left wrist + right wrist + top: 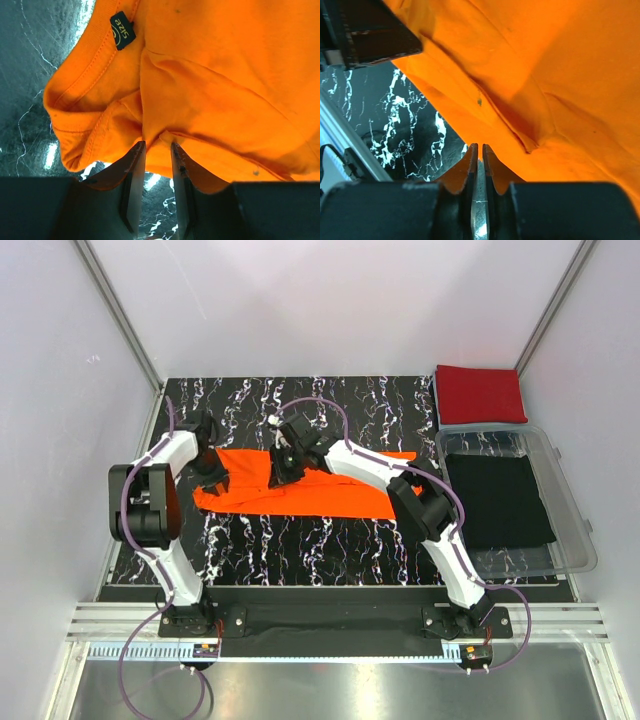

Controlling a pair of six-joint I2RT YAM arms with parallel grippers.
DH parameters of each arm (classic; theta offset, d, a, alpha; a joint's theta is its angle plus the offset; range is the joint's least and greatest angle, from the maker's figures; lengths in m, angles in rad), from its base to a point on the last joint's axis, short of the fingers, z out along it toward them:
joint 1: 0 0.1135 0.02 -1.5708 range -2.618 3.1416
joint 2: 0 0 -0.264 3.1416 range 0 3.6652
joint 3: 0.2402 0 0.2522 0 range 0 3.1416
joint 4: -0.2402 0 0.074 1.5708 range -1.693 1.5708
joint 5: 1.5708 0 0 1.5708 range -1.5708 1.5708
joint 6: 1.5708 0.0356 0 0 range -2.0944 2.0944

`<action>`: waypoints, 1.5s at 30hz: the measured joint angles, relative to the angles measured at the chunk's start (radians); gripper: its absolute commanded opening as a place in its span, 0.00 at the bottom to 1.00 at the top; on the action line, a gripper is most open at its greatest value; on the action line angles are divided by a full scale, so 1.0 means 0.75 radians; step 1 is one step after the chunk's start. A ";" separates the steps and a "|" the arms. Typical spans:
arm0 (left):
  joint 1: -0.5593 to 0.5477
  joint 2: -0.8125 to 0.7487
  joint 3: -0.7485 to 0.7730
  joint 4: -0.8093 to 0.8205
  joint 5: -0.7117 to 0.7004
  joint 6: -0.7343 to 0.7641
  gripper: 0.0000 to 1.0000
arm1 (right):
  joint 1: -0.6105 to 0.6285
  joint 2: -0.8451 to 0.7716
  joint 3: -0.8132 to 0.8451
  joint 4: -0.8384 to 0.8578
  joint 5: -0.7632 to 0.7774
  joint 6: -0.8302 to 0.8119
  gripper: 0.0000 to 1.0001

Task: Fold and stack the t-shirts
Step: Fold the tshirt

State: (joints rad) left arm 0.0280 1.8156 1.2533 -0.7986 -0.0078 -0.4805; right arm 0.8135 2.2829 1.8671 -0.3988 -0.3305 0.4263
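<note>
The orange t-shirt (335, 492) lies folded into a long band across the black marbled table (300, 545). Its collar and black size label (122, 30) show in the left wrist view. My left gripper (212, 478) is at the band's left end, jaws parted with a clear gap, a fold of orange cloth (215, 75) hanging at the fingertips (157, 145). My right gripper (280, 468) is above the band, left of its middle. Its jaws (480, 146) are shut, empty, above the orange cloth (545, 75). The red t-shirt (478, 393) lies folded at the back right.
A clear plastic bin (590, 540) stands at the right with a flat black cloth (500, 500) inside. Grey walls and aluminium posts close in the table on three sides. Part of the left arm (365, 30) shows close by in the right wrist view.
</note>
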 measured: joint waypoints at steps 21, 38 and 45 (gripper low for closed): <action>-0.002 0.077 -0.002 0.056 -0.077 -0.019 0.31 | -0.098 0.111 -0.070 0.106 -0.035 0.078 0.11; -0.003 0.082 0.381 0.012 -0.056 -0.014 0.11 | -0.102 -0.056 -0.152 0.070 -0.030 0.046 0.18; 0.010 0.228 0.545 0.021 -0.061 0.018 0.00 | -0.130 -0.121 -0.168 0.073 0.001 0.043 0.10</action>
State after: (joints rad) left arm 0.0357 1.9865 1.6619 -0.7830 -0.0532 -0.4671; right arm 0.7158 2.1921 1.7409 -0.3439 -0.3302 0.4587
